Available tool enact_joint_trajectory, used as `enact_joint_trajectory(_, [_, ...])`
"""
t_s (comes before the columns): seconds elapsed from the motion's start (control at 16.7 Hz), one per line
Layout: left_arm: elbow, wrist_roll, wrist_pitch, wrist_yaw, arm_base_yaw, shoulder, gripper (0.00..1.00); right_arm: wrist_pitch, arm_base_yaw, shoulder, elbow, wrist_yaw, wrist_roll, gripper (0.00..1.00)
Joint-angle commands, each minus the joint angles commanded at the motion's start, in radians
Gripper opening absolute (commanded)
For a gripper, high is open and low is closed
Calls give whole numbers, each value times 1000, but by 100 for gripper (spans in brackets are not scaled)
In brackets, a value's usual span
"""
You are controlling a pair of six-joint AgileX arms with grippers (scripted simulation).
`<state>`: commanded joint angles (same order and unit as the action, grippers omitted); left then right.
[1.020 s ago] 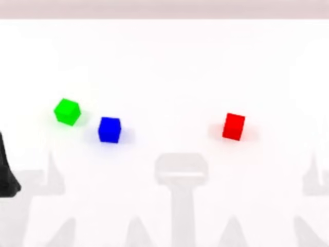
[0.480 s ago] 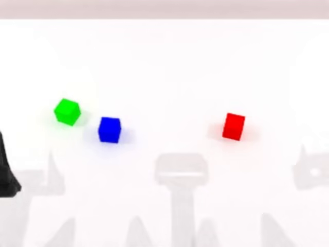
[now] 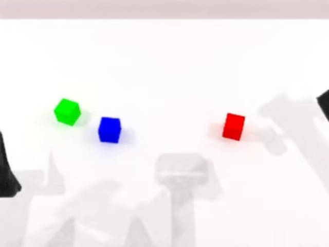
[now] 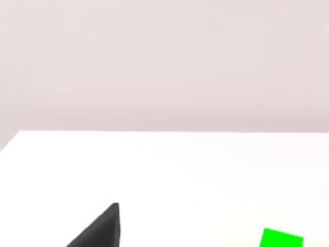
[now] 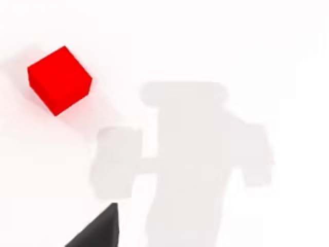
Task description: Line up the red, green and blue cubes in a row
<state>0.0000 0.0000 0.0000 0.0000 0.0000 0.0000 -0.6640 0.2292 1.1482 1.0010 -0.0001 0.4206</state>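
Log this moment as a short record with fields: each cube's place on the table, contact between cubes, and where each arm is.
green cube: table's left side, farthest left
blue cube: just right of the green one, slightly nearer the bottom edge
red cube: right half, alone
contact: none; all three apart
row: not formed
left arm: at the left edge, holding nothing
right arm: at the right edge, beyond the red cube, holding nothing
table: white

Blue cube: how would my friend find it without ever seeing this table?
Look at the white table's left half in the top view, where two cubes sit close together. The blue cube is the one nearer the middle, beside the green cube; the red cube sits alone at right.
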Motion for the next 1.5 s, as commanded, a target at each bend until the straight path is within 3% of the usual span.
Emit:
enact_joint_trajectory(0.42, [0,0,0,0,0,0,100,-406,137,758,609,-1,253,100])
enact_joint_trajectory(0.72, [0,0,0,0,0,0,100,-573,201,1069,909,2,372,100])
enact_joint_trajectory(1.26, [0,0,0,0,0,0,100,-609,215,1137,987,4,404,100])
enact_joint_trajectory(1.5, [0,0,0,0,0,0,100,-497,219,1166,904,4,405,100])
